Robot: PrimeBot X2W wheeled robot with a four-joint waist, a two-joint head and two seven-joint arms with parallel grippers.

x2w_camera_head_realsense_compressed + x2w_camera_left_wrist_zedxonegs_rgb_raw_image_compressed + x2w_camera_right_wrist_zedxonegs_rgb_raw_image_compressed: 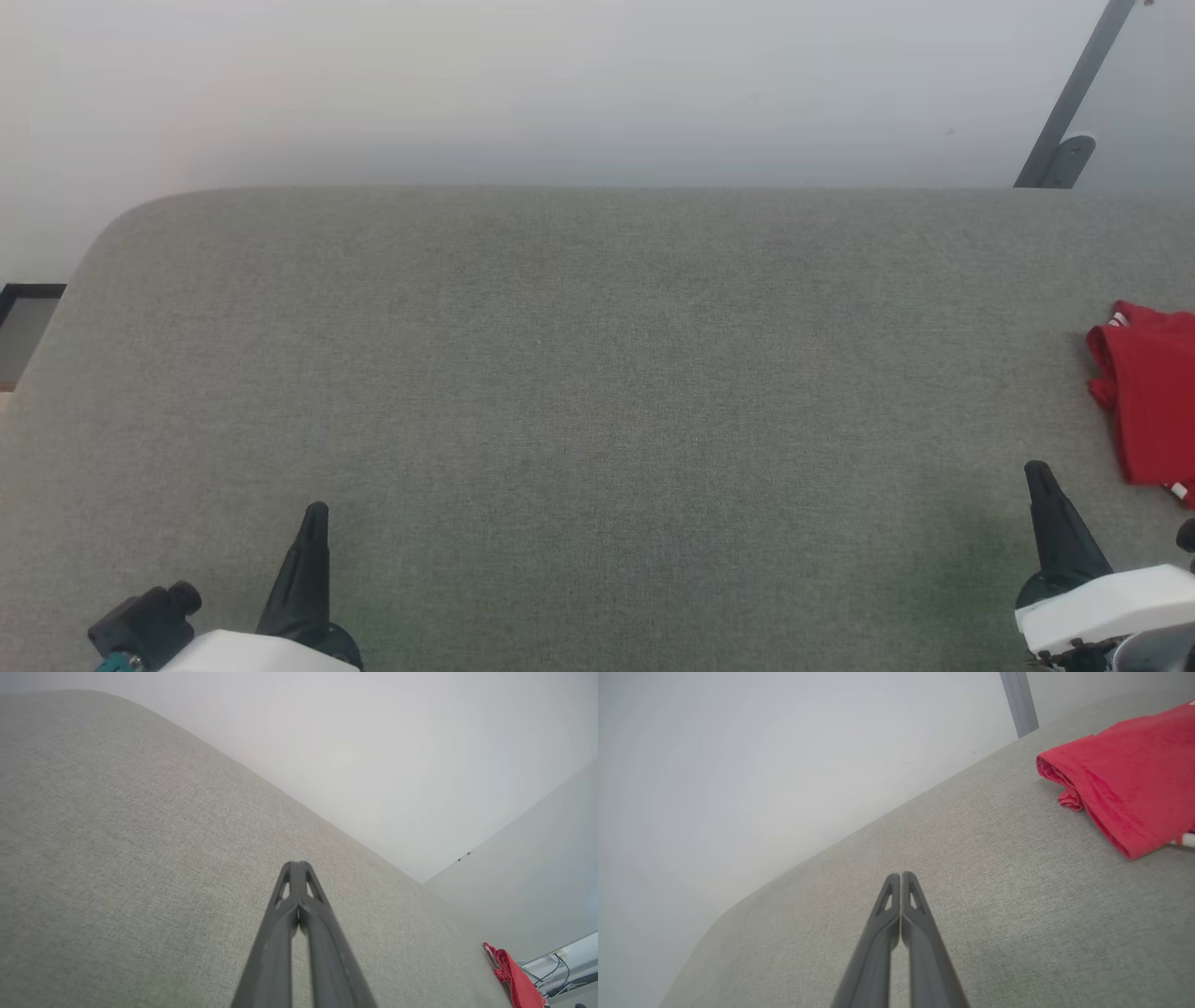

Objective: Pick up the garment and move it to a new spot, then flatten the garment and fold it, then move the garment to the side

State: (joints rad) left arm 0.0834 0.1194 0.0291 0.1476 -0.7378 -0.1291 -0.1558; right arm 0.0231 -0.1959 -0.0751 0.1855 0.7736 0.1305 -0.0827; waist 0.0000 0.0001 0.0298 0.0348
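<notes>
Garment lying bunched at right edge of table, near right gripper. Right and left gripper fingers pressed together, gripping nothing. I am judging cloth soft, light, limp; pinching near hem.

Likely lab test bay; grey fabric-covered table; bare white wall; cables beyond table edge

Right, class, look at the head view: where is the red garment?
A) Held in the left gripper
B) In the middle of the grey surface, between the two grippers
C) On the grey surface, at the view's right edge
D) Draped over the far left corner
C: the garment lies on the grey surface at the far right, past the shut right gripper.
</notes>
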